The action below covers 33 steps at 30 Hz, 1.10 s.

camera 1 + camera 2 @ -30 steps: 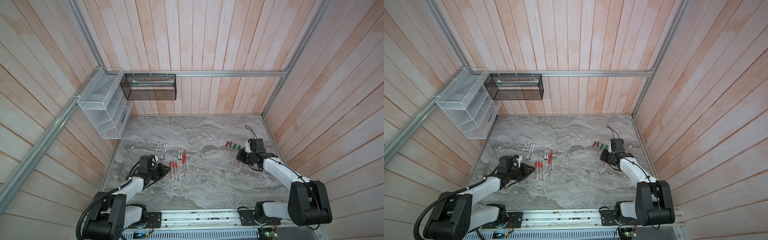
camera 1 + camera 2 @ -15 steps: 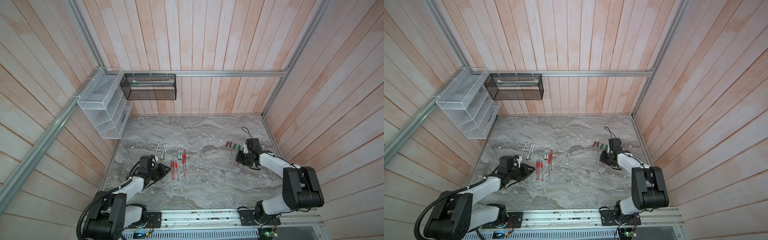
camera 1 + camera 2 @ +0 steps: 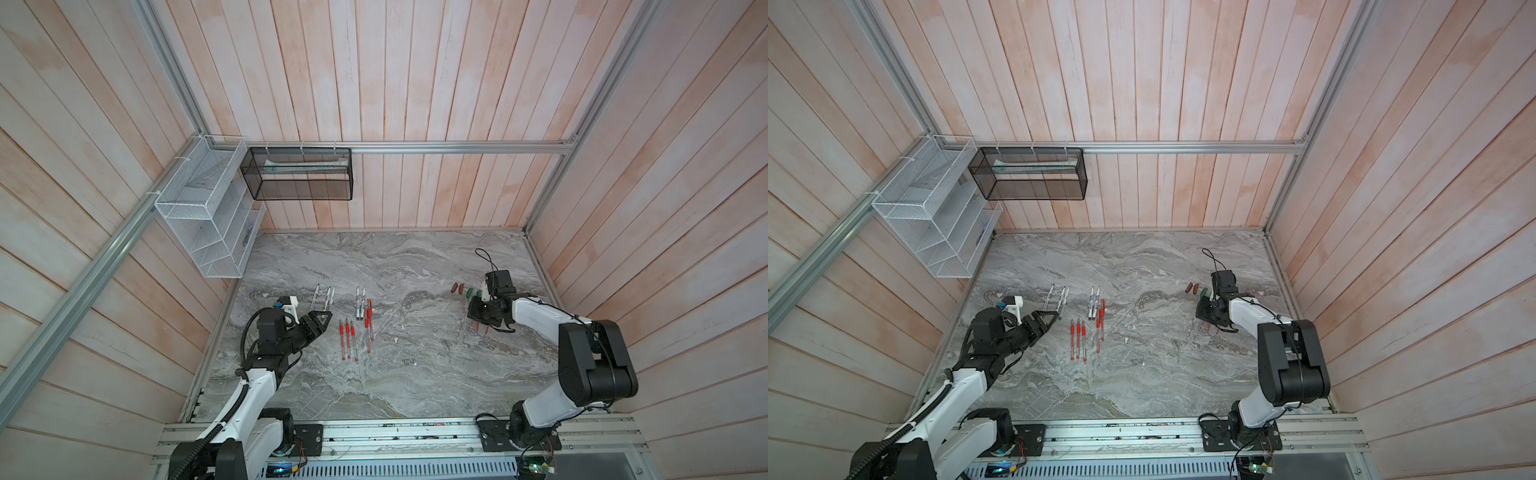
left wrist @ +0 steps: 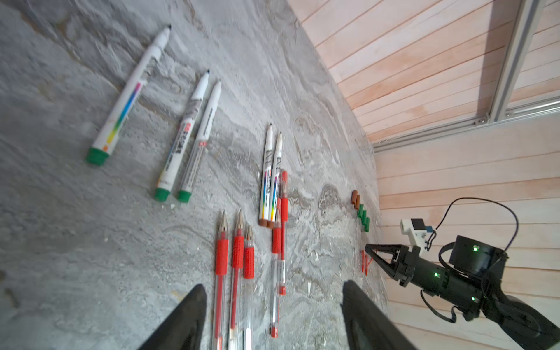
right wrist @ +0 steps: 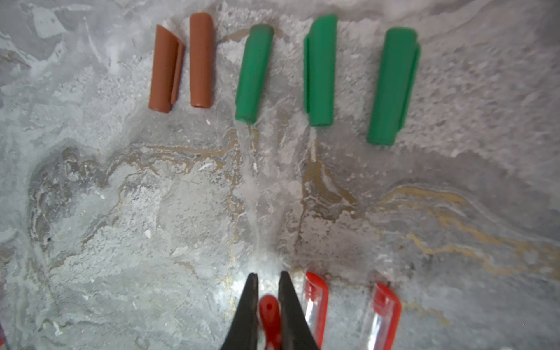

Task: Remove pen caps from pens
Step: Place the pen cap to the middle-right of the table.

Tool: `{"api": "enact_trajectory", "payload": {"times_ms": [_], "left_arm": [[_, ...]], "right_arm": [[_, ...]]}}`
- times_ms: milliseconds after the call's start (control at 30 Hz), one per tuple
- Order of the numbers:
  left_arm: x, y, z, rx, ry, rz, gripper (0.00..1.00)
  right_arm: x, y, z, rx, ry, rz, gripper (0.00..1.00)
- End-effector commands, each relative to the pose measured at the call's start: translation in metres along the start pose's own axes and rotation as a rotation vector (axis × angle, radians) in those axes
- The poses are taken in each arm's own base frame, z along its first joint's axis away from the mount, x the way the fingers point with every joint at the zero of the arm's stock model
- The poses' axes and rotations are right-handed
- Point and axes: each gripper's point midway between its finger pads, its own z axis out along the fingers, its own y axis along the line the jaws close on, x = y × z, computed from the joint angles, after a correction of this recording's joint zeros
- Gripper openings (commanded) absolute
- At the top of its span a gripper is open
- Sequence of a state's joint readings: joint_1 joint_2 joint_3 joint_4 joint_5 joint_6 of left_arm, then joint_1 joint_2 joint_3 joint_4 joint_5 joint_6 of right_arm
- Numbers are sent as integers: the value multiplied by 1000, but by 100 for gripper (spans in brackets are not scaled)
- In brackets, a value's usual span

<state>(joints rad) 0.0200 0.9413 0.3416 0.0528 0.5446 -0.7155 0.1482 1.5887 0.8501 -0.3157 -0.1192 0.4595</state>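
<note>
Left pincer (image 4: 272,286), lower centre, has just opened, empty, above red pens (image 4: 238,251); right pincer (image 5: 269,275) grips red cap (image 5: 269,312): pen prob. uncapped, cap awaits set-down.

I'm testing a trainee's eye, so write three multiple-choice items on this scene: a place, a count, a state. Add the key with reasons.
1. Where are the brown caps?
A. On the table, at one end of the row of green caps.
B. Stacked on the green caps.
C. Standing upright, far from the row.

2. How many green caps lie loose?
A. Two.
B. Three.
C. Five.

3. The right gripper is:
A. wide open and empty.
B. shut on a red cap.
C. shut on a green cap.

Key: 1 A, they lie flat beside the green ones; 2 B, three lie side by side; 3 B, a red cap sits pinched in it.
</note>
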Motion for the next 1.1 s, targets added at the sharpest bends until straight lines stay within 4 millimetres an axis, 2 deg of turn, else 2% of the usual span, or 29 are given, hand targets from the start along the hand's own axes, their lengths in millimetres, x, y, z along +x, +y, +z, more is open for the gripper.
{"api": "enact_trajectory", "payload": {"times_ms": [0, 200, 367, 567, 700, 800, 933, 1067], "left_arm": [[-28, -19, -8, 27, -93, 169, 77], [-45, -37, -14, 44, -142, 325, 87], [-58, -40, -19, 16, -171, 389, 93], [-67, -36, -26, -15, -206, 436, 97], [-75, -36, -32, -25, -242, 469, 100], [-80, -33, -37, -41, -258, 467, 100], [-86, -33, -42, -50, -284, 482, 100], [-87, -32, -43, -58, -286, 489, 100]], "right_arm": [[4, -5, 2, 64, 28, -32, 12], [13, -11, 3, 99, 50, -39, 17], [17, -10, 3, 105, 57, -39, 23], [8, -3, -5, 102, 37, -45, 29], [-6, 24, -22, 74, -18, -94, 30], [-10, 50, -29, 30, -30, -116, 31], [-10, 101, -30, -50, -38, -176, 31], [-7, 154, -22, -115, -43, -222, 32]]}}
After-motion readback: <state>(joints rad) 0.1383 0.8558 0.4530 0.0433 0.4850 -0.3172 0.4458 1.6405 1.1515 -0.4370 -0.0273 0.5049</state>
